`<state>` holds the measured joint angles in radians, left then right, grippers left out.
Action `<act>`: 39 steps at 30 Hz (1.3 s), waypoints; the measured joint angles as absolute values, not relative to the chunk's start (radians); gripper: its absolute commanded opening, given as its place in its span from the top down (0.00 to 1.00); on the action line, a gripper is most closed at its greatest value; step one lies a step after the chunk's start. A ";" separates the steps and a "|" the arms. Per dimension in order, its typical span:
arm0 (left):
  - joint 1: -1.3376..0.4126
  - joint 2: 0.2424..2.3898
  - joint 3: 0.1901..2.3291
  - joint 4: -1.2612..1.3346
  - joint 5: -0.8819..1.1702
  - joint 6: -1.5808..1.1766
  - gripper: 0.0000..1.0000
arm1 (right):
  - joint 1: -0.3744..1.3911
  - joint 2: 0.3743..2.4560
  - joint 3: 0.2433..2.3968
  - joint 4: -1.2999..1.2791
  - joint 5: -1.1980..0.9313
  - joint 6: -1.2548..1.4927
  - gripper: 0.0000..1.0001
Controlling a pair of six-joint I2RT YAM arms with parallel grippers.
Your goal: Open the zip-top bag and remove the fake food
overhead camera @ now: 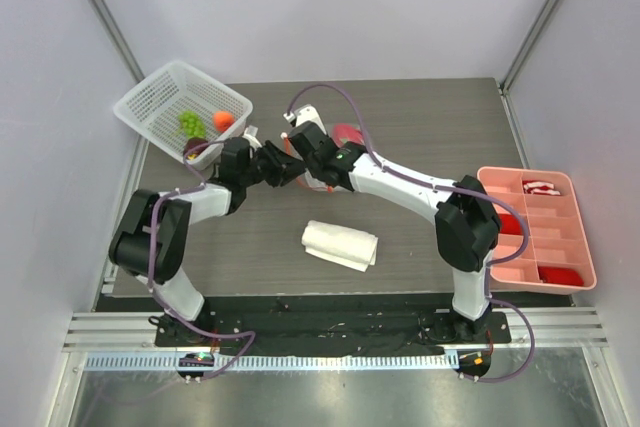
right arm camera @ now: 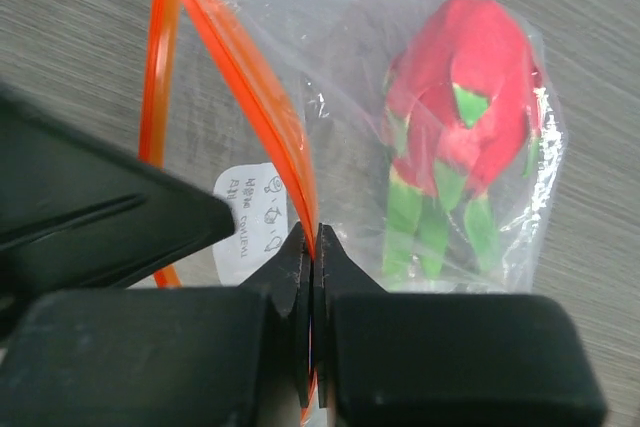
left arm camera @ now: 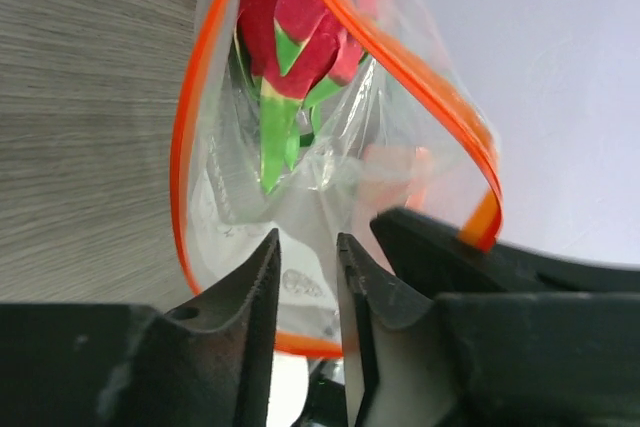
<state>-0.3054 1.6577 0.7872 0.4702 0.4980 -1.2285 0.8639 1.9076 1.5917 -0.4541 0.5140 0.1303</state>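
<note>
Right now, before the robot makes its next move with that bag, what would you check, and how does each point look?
1. Right gripper shut on the orange strip of the zip-top bag: ok.
2. Left gripper gripping the other lip: cannot tell; its jaws stand apart around the plastic.
3. Bag mouth open: ok, the strip gapes in a loop.
4. Dragon fruit out of the bag: not ok, it sits inside.
5. Basket has room: ok, grapes and a small orange lie in it.
</note>
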 measured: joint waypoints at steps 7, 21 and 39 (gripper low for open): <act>-0.305 1.789 0.829 0.562 0.516 -1.347 0.74 | 0.876 1.908 1.593 -0.458 0.464 0.187 0.99; -0.305 2.022 1.073 0.545 0.518 -1.372 0.70 | 0.887 1.946 1.647 -0.440 0.330 0.279 0.61; -0.306 2.087 1.199 0.443 0.519 -1.297 0.64 | 0.510 1.494 1.279 -0.292 0.060 0.444 0.10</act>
<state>-0.3058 2.0869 1.1992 0.4435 0.5194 -1.2972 0.5102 1.4944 1.2785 -0.2920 0.0601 0.4438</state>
